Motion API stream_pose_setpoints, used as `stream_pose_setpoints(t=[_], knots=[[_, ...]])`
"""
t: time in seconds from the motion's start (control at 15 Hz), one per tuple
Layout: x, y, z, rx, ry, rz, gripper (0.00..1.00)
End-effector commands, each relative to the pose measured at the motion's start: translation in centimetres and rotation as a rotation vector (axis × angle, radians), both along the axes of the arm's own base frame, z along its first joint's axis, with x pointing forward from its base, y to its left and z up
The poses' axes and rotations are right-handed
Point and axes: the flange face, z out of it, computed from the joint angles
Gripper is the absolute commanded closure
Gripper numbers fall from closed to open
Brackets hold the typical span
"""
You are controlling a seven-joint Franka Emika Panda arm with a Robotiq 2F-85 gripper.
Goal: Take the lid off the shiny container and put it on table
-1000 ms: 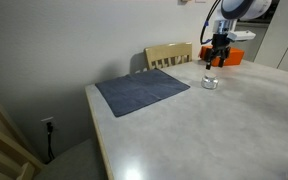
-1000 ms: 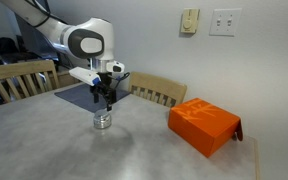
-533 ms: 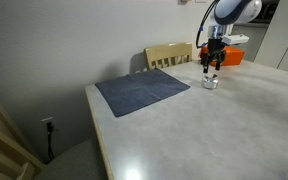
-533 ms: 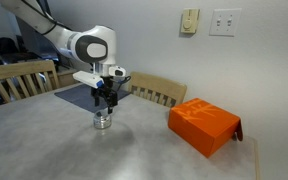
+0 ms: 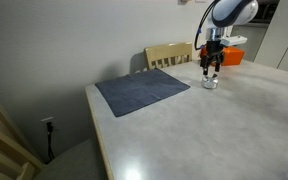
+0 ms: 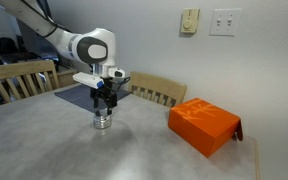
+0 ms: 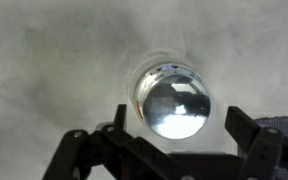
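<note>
The shiny container (image 6: 103,121) is a small round silver tin standing on the pale table (image 6: 74,150); it also shows in an exterior view (image 5: 210,82). Its round silvery lid (image 7: 172,102) sits on top and fills the middle of the wrist view, reflecting light. My gripper (image 6: 103,104) hangs directly above the tin, fingers pointing down; it also shows in an exterior view (image 5: 211,69). In the wrist view the gripper (image 7: 182,135) is open, with one dark finger on each side of the lid and a gap to each.
An orange box (image 6: 204,124) lies on the table beside the tin, also seen in an exterior view (image 5: 230,55). A dark blue-grey mat (image 5: 142,90) covers part of the table. Wooden chairs (image 6: 149,90) stand at the table's edges.
The gripper has shifted slightly sideways and a little lower over the tin. The tin and lid have not moved.
</note>
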Motion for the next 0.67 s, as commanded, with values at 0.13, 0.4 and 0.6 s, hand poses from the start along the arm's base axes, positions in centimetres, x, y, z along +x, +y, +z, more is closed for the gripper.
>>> stream_pose_setpoints(t=[0.13, 0.4, 0.6], knots=[[0.0, -0.1, 0.3, 0.011, 0.031, -0.039, 0.00], [-0.7, 0.7, 1.4, 0.070, 0.061, -0.011, 0.00], [-0.4, 1.0, 0.6, 0.039, 0.046, -0.022, 0.00]])
